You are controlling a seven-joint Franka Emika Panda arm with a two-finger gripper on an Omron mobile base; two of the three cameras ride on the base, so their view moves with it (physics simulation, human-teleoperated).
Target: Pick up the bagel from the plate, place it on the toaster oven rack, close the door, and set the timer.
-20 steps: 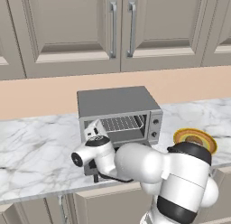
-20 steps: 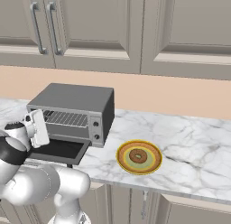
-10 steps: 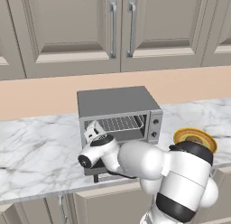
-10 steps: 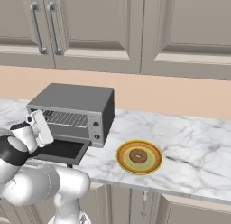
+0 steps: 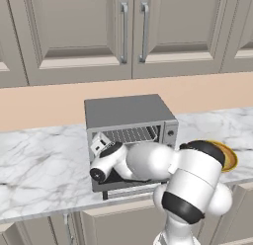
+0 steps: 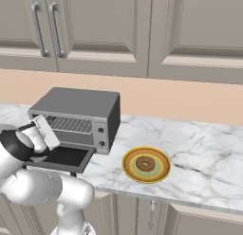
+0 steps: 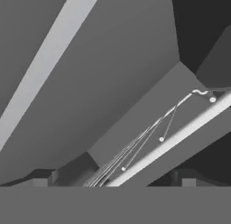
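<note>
Right base view: my gripper [image 6: 46, 131] sits at the toaster oven's [image 6: 76, 116] open mouth, fingers spread apart, holding nothing.
Door [image 6: 64, 158]: dropped flat in front of the oven, long axis along the oven's width.
Rack [image 6: 71, 124]: bars inside the cavity.
Bagel [image 6: 145, 163]: flat on the plate [image 6: 145, 176], right of the oven.
Writing: none readable.

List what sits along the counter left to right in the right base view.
gripper → toaster oven with its door dropped open and the toaster oven rack inside → plate with the bagel on it → bare marble counter.
</note>
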